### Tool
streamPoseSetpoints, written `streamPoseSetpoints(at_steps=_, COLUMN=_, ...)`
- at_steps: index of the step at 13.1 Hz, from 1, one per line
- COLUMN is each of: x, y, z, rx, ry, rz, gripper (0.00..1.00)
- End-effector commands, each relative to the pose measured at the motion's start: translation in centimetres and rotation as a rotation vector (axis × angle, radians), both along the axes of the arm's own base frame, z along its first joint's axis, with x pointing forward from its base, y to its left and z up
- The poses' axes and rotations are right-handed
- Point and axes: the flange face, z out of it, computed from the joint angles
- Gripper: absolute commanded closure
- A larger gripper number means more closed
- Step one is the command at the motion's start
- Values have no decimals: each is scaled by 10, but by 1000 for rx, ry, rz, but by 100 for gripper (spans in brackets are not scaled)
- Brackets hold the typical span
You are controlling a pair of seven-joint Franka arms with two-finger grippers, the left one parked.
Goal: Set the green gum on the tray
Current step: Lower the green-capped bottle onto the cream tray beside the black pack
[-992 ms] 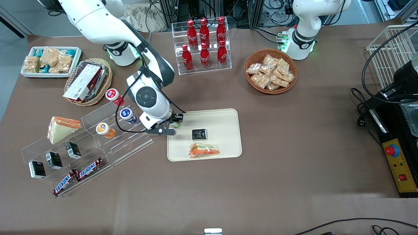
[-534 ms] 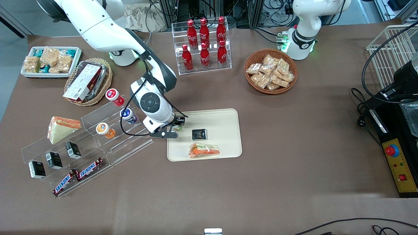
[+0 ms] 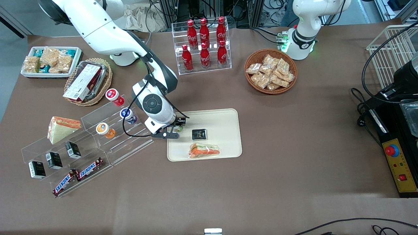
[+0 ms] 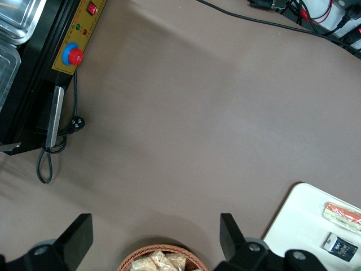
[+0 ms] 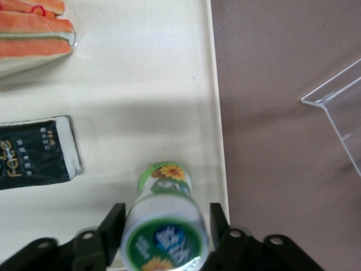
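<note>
My right gripper (image 3: 176, 128) is over the tray's corner nearest the acrylic stand. It is opening around the green gum (image 3: 178, 128), a small bottle with a green-and-white lid. In the right wrist view the gum (image 5: 163, 226) stands upright between the two fingers (image 5: 113, 223), with its base low over or on the cream tray (image 5: 141, 84), close to the rim. The tray (image 3: 225, 117) lies flat in the middle of the table. The arm hides most of the bottle in the front view.
On the tray lie a black packet (image 3: 199, 134) and a wrapped sandwich (image 3: 204, 150), both nearer the front camera than the gum. A clear acrylic stand (image 3: 130, 140) with orange-lidded (image 3: 104, 129) and blue-lidded (image 3: 128, 115) bottles sits beside the tray.
The gripper with the green gum has moved a little lower over the tray. Nothing else has moved.
</note>
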Motion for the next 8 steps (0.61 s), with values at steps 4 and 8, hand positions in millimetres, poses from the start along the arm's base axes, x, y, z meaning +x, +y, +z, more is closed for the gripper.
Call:
streamPoseSetpoints(at_steps=4, x=11, y=1, z=16, rx=-24, ry=-61, rz=40, gripper=0)
streamPoseSetpoints(at_steps=8, x=24, y=1, z=98, rx=-61, ry=-49, rz=53, gripper=0)
